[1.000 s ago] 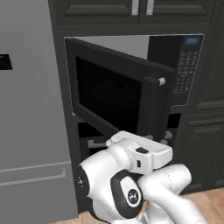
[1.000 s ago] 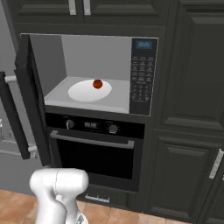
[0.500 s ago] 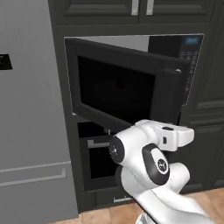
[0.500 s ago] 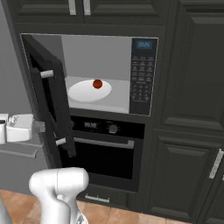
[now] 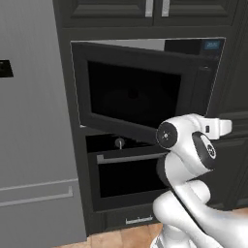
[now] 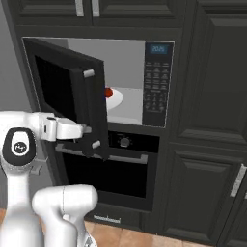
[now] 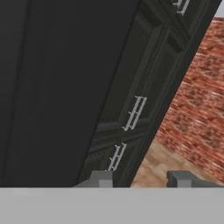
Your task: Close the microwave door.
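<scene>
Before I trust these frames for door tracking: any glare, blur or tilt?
Left base view: sharp and evenly lit, the microwave door's glass matte black, no glare. Right base view: equally crisp, the blue display glowing. Hand view: strongly tilted, cabinet handles slanting, slightly soft.

A glossy white, rounded arm (image 5: pixel 189 193) is seen, with dark round joint caps and small grey fingers (image 7: pixel 101 178)

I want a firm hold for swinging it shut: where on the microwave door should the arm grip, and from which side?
Probably the vertical bar handle, midway between its two mounts, approached from the outer face of the microwave door with the jaws set across the bar. The door stands half open, and the bar stands off it at the free edge, far from the hinge.
</scene>
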### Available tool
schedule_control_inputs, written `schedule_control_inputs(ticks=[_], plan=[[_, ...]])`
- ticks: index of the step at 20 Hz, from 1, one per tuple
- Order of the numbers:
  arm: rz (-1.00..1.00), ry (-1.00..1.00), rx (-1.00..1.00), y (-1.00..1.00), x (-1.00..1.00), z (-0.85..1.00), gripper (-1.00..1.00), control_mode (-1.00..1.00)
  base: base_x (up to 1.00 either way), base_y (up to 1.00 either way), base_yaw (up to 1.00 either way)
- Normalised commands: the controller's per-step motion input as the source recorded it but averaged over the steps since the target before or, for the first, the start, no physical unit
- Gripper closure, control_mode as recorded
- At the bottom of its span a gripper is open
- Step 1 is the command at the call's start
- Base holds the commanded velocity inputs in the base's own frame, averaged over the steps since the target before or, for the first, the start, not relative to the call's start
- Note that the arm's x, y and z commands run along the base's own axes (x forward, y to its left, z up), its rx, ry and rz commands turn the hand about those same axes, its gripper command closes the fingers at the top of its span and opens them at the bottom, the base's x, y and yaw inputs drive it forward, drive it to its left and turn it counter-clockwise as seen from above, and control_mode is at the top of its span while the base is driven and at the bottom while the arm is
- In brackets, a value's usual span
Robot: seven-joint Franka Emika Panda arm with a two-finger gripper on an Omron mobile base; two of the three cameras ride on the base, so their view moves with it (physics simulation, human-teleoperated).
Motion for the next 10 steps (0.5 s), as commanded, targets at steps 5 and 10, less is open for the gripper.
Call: schedule_control_inputs(ticks=[5, 10], plan=[[0.23, 0.01, 0.02, -0.48, 0.98, 0.00, -1.00, -1.00, 0.00, 0.00, 0.00], [0.19, 0.10, 0.00, -0.24, 0.99, 0.00, -1.00, -1.00, 0.00, 0.00, 0.00]])
